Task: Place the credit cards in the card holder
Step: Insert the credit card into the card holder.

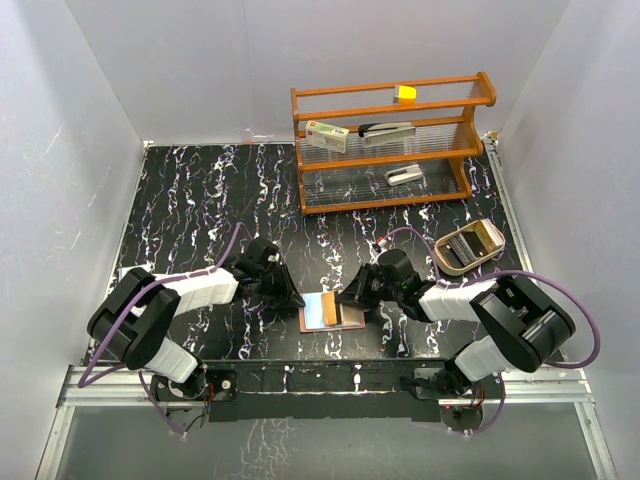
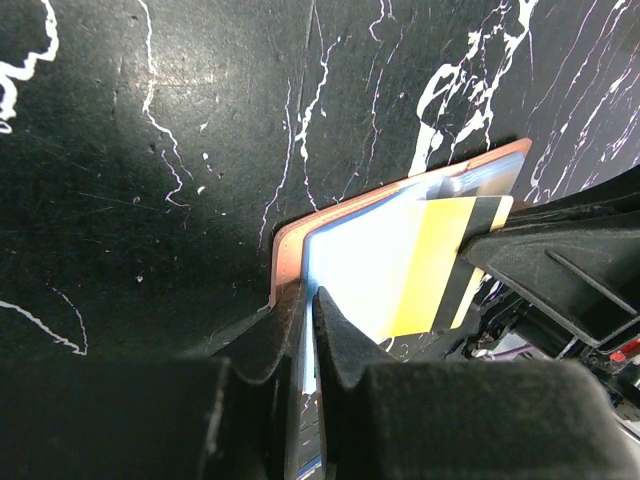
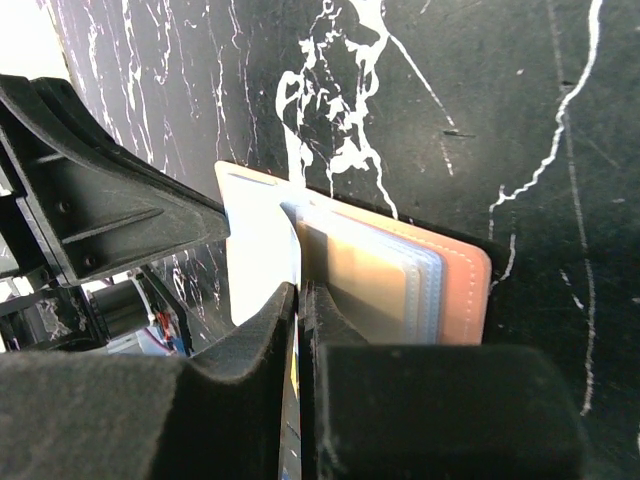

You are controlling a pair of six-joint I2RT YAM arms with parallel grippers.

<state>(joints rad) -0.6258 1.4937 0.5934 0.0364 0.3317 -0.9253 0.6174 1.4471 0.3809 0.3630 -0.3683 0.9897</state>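
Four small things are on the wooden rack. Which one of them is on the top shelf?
The yellow block. It alone sits on the top shelf of the wooden rack; the white packet and the other two lie on lower shelves.

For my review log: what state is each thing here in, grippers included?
Holder: open, flat on the table.
Yellow card: gripped, over the open holder.
Left gripper: shut on the holder's edge.
Right gripper: shut on the yellow card.
Rack: upright, shelves partly filled.
Tray: lying on the table, untouched.
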